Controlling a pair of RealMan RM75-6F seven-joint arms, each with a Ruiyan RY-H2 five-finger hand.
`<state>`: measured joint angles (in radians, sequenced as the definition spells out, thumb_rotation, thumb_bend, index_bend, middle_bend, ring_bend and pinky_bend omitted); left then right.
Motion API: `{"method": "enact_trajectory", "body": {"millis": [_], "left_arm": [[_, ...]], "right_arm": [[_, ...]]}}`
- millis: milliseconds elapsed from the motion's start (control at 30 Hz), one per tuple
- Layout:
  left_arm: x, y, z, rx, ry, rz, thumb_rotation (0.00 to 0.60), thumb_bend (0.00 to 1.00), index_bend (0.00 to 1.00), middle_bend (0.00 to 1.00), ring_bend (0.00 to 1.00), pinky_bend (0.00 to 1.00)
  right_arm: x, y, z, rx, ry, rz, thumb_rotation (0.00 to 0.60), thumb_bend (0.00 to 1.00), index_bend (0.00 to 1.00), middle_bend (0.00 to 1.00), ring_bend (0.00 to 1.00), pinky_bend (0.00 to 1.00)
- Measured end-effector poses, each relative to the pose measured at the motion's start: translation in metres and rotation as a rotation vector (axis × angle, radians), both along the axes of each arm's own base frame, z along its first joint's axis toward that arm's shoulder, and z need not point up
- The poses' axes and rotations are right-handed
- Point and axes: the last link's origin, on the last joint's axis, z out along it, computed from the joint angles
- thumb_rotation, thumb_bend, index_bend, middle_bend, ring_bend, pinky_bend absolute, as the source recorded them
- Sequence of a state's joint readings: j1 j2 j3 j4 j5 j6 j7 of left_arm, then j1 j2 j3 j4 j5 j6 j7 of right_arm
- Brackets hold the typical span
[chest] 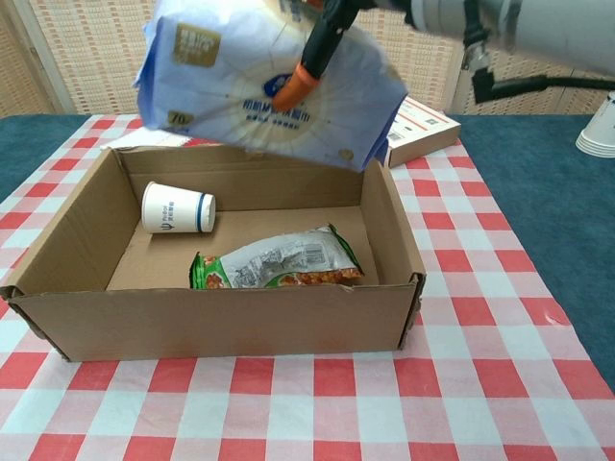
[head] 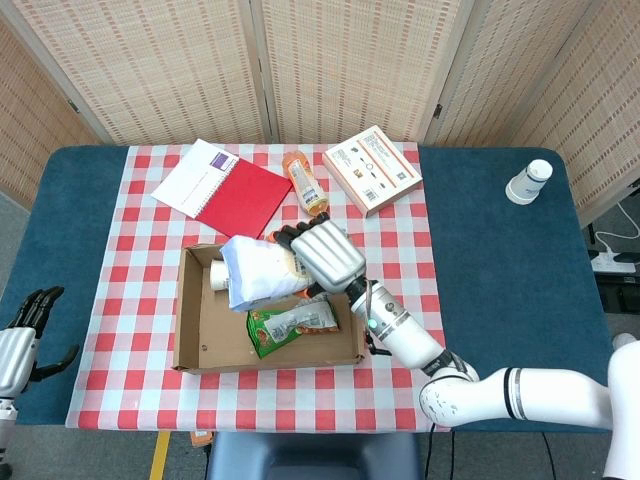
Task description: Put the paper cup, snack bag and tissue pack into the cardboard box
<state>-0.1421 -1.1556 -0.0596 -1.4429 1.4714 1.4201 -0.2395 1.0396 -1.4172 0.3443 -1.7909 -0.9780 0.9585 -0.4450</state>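
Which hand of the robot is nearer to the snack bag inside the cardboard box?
The right hand. It holds the tissue pack above the cardboard box, just beyond the snack bag. The left hand is far off, over the table's left part.

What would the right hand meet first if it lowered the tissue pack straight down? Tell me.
Probably the paper cup lying in the cardboard box; the tissue pack in the right hand hangs above it, though depth is unclear.
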Motion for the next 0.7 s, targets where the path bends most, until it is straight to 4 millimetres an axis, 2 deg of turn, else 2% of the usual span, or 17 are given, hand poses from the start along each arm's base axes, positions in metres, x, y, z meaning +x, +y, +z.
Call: {"method": "enact_trajectory", "body": {"millis": [200,267,300,333,367,400,433,500,700], "left_arm": [[-0.002,0.001,0.002,0.010,0.000,0.006,0.600,0.30,0.07,0.04,0.00,0.28],[-0.002,0.001,0.003,0.013,-0.003,0.006,0.600,0.30,0.07,0.04,0.00,0.28],[-0.002,0.001,0.003,0.013,-0.004,0.005,0.600,0.30,0.07,0.04,0.00,0.28],[-0.002,0.000,0.003,0.013,-0.005,0.005,0.600,0.30,0.07,0.04,0.00,0.28],[-0.002,0.000,0.003,0.013,-0.006,0.004,0.600,0.30,0.07,0.04,0.00,0.28],[-0.002,0.000,0.003,0.012,-0.006,0.004,0.600,0.30,0.07,0.04,0.00,0.28],[-0.002,0.000,0.003,0.012,-0.007,0.004,0.600,0.30,0.07,0.04,0.00,0.28],[-0.002,0.000,0.003,0.011,-0.011,0.003,0.600,0.30,0.07,0.04,0.00,0.28],[-0.003,0.001,0.004,0.013,-0.013,0.006,0.600,0.30,0.07,0.04,0.00,0.28]], "right_arm": [[0.006,0.010,-0.028,0.088,-0.031,-0.003,0.600,0.00,0.71,0.46,0.42,0.62],[0.006,0.011,-0.034,0.108,-0.024,-0.004,0.600,0.00,0.66,0.46,0.40,0.60],[0.005,0.011,-0.035,0.115,-0.017,-0.005,0.600,0.00,0.57,0.43,0.34,0.55],[0.004,0.012,-0.037,0.124,-0.008,-0.007,0.600,0.00,0.41,0.35,0.22,0.41],[0.003,0.012,-0.038,0.139,0.007,-0.014,0.600,0.00,0.29,0.28,0.14,0.30],[0.001,0.012,-0.040,0.153,0.019,-0.021,0.600,0.00,0.13,0.16,0.05,0.15],[0.000,0.012,-0.041,0.168,0.032,-0.031,0.600,0.00,0.02,0.06,0.00,0.04],[-0.003,0.011,-0.042,0.202,0.059,-0.062,0.600,0.00,0.00,0.00,0.00,0.00],[-0.001,0.010,-0.041,0.245,0.071,-0.106,0.600,0.00,0.00,0.00,0.00,0.00]]}}
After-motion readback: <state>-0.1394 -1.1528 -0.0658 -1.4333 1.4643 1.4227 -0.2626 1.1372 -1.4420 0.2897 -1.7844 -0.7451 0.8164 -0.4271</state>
